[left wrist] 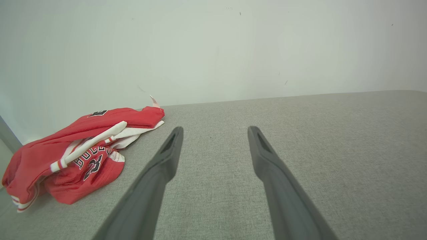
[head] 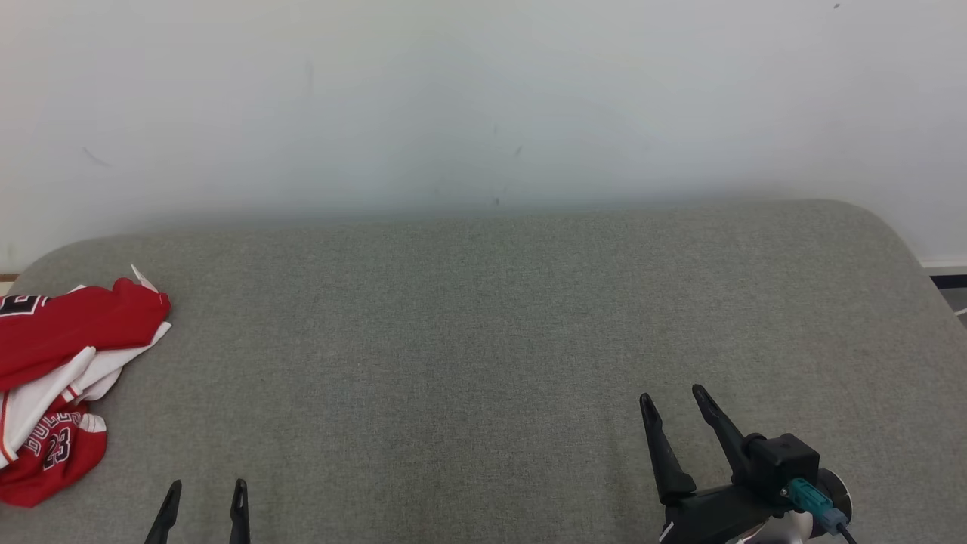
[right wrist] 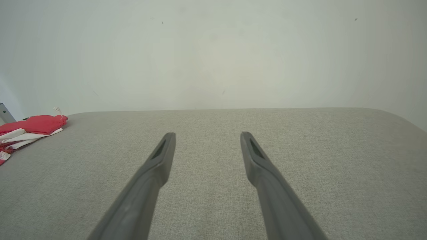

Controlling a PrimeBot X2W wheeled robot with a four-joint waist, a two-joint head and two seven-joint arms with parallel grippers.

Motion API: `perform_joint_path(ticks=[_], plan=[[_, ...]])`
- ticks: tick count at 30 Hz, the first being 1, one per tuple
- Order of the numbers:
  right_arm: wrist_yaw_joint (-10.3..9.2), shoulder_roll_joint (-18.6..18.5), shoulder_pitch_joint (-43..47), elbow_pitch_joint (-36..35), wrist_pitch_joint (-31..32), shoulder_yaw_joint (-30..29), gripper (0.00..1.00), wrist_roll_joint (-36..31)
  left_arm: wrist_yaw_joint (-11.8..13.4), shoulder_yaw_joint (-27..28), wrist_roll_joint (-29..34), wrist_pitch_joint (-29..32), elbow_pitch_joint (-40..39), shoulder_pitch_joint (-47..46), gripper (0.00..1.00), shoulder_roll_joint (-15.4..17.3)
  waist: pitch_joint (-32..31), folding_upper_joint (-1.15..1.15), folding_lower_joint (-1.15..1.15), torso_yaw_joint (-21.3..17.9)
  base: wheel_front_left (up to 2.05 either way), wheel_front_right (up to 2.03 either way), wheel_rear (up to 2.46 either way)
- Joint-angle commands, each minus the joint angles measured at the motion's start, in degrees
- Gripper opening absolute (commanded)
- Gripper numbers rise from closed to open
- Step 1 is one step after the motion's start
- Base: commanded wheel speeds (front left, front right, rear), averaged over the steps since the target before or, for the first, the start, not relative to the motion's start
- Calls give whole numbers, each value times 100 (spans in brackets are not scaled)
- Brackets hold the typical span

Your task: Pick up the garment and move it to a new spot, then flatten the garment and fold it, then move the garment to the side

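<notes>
With the crumpled garment (head: 60, 378) lying untouched on the surface (head: 483, 340), the left claw (head: 209, 483) near it and the right claw (head: 670, 393) well apart from it are hovering fully spread and empty, seemingly ahead of the pickup.

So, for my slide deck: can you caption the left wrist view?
Open left pincer over the grey fabric surface, with the crumpled red-and-white jersey lying to its left.

You have a wide grey cloth-covered surface (head: 483, 340) before you, its far corners rounded and its far edge meeting a plain white wall (head: 483, 91). On that wall you can make out a few small dark specks (head: 496, 201) and a thin scuff (head: 94, 157). Past the right corner, a dark strip (head: 948, 281) shows low down.
</notes>
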Motion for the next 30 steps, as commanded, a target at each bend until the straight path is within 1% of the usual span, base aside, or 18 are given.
perform_joint_path(ticks=[1, 9, 13, 30], plan=[[4, 11, 35, -24, 7, -12, 100, 33, 13, 29, -57, -23, -2, 69, 100, 19, 0, 0, 0, -4, 0, 0, 0], [4, 44, 88, -63, 103, -85, 100, 202, -39, 67, -209, -23, -18, 106, 100, -32, -9, 0, 0, -27, 0, 0, 0], [4, 20, 90, -66, 112, -98, 100, 266, -21, 67, -220, -23, -16, 119, 100, -42, -15, 0, 0, -29, 0, 0, 0], [4, 8, 63, -16, 73, -75, 100, 297, -27, 100, -264, -23, -12, 136, 100, -37, -9, 0, 0, -18, 0, 0, 0]])
